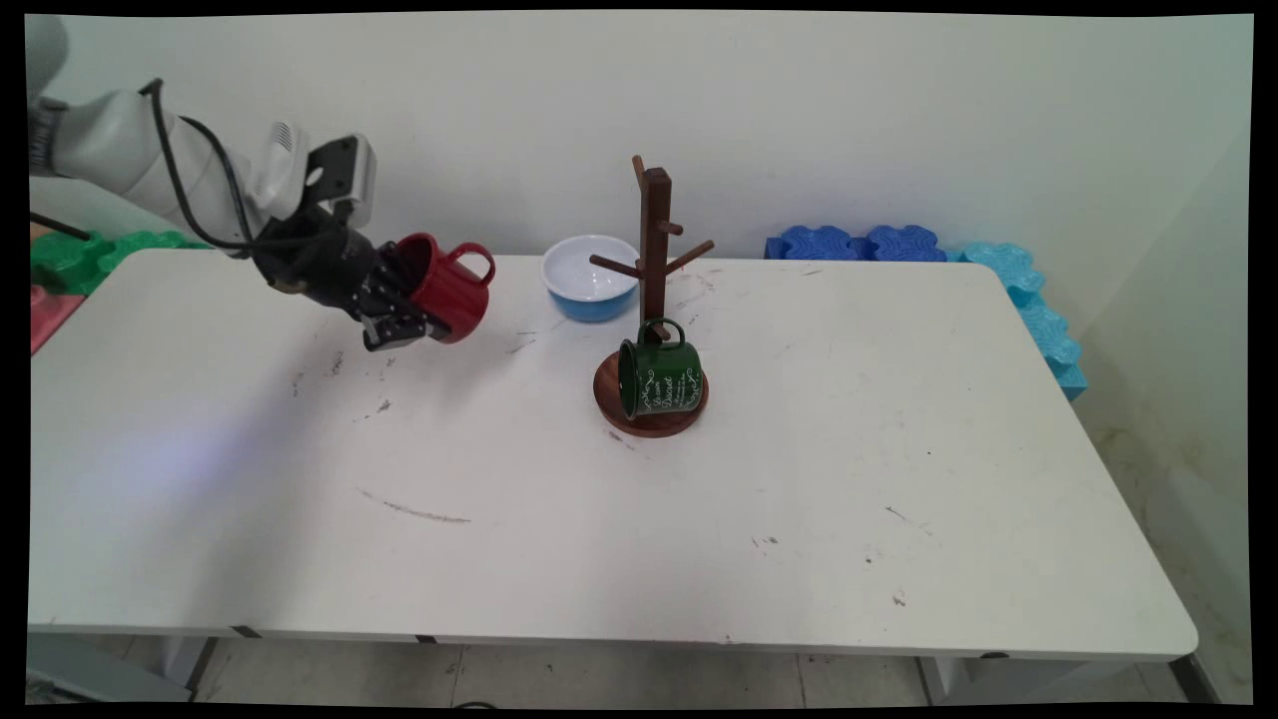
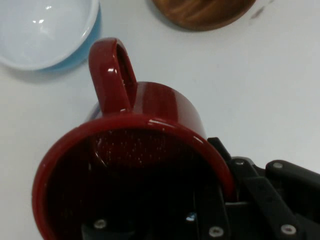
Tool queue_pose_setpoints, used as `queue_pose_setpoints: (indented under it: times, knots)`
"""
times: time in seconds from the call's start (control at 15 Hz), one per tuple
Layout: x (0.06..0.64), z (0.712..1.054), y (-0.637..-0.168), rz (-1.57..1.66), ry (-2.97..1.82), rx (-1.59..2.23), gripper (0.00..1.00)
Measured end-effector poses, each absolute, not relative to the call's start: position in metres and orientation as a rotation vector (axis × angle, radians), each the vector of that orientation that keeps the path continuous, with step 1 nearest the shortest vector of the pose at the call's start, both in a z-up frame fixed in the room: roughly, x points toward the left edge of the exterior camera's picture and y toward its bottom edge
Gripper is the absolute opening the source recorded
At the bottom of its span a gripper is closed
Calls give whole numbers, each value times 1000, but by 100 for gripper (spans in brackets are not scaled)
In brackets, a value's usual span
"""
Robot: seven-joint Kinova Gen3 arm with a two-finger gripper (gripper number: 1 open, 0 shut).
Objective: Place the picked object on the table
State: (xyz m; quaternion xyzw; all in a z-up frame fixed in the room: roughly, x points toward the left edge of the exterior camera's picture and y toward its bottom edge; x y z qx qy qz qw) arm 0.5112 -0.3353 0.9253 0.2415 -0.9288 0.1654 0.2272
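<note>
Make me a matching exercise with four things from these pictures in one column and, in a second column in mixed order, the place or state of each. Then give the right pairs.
Things:
1. red mug
2. green mug
3. blue bowl
4. blue foam tiles

Places or states:
A. hangs by its handle on a low peg of the wooden mug tree
B. lie past the table's far right edge, by the wall
C. held tilted above the table by the gripper
D. stands on the table, left of the mug tree

Pairs: 1-C, 2-A, 3-D, 4-B
</note>
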Motion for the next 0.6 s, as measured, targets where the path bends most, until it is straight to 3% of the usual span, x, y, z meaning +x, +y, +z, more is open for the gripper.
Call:
queue_pose_setpoints:
  times: [0.6]
  knots:
    - [501,884,-366,475,-2678,506,0]
